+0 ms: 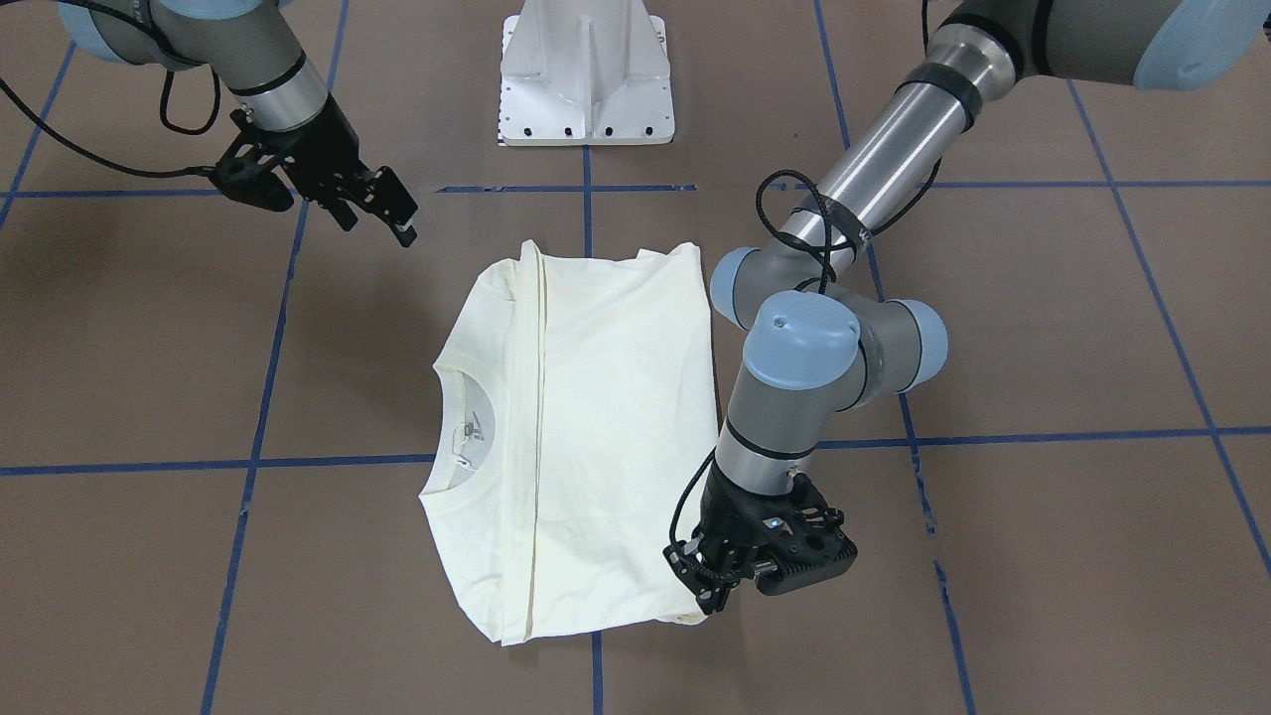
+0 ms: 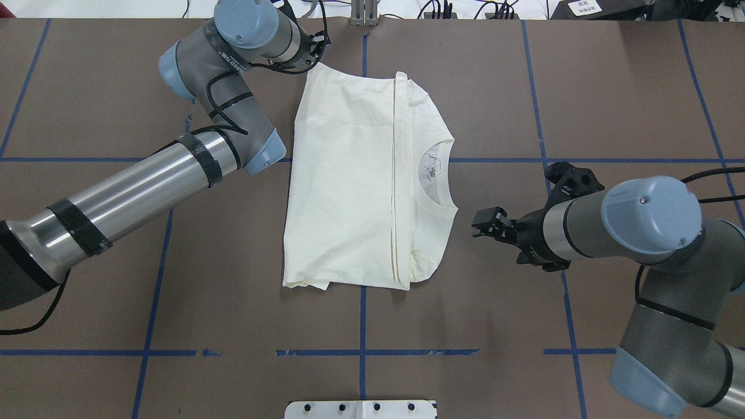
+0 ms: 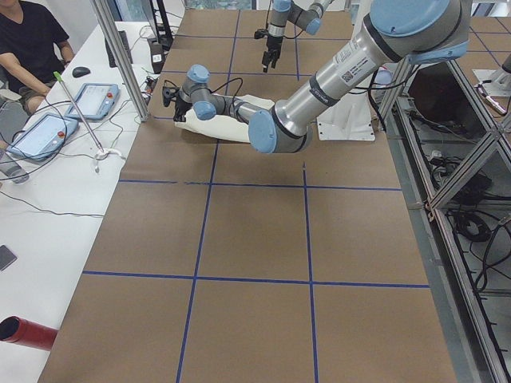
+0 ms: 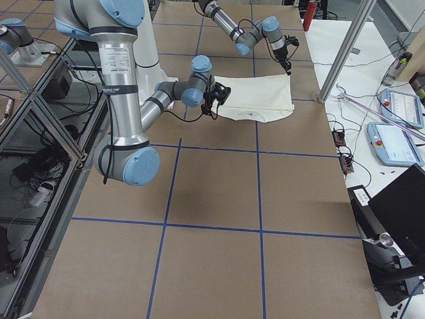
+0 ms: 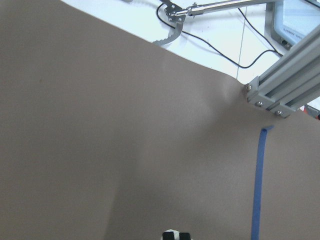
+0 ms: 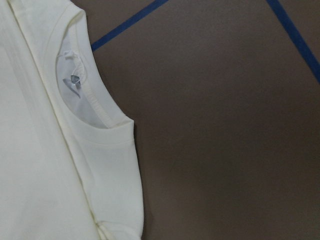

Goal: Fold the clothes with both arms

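Note:
The cream-white shirt [image 1: 596, 417] [image 2: 349, 186] lies flat mid-table, plain side up, folded so its hem strip lies beside the collar [image 6: 75, 80]. My left gripper [image 1: 717, 596] [image 2: 319, 49] points down at the shirt's far corner on the folded-edge side. Its fingertips touch or nearly touch the cloth, and the jaws are nearly closed. The left wrist view shows mostly brown table. Off the collar side, my right gripper [image 1: 382, 220] [image 2: 482, 224] hovers open and empty, apart from the shirt.
The white pedestal base [image 1: 586, 79] stands at the robot's side of the table. Blue tape lines [image 2: 362, 326] grid the brown surface. Beyond the far edge are an aluminium post [image 5: 280, 95], tablets [image 3: 96, 100] and a seated person [image 3: 32, 48].

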Motion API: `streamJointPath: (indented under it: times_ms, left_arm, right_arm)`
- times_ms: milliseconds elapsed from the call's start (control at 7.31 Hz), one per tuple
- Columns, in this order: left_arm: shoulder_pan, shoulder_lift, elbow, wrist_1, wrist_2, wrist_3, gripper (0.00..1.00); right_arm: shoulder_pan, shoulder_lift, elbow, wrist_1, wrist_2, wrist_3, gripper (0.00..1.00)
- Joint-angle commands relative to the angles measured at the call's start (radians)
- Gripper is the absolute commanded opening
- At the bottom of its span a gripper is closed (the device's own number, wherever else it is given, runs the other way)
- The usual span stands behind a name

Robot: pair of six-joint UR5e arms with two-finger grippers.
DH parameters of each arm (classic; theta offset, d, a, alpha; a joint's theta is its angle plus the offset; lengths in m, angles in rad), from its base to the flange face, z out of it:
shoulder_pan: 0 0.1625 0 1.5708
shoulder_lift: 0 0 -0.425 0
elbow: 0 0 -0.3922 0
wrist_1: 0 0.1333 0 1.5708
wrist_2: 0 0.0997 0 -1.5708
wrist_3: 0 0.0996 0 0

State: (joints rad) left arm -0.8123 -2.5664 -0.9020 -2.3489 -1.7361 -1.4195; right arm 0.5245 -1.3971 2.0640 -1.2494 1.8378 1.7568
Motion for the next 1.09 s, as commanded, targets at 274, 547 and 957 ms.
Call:
streamJointPath:
  times_ms: [274, 547, 957]
  left_arm:
    - [0.025, 0.458, -0.698, 0.082, -0.178, 0.002, 0.57]
    - [0.027, 0.500, -0.739, 0.095, -0.212, 0.002, 0.58]
    - [0.027, 0.529, -0.770, 0.099, -0.217, 0.002, 0.58]
  right_arm:
    - [-0.063, 0.325, -0.135, -0.248, 0.001, -0.081, 1.00]
    - [-0.093, 0.439, -0.256, -0.367, -0.006, -0.308, 1.00]
    - [-0.107, 0.555, -0.413, -0.485, -0.014, -0.517, 1.00]
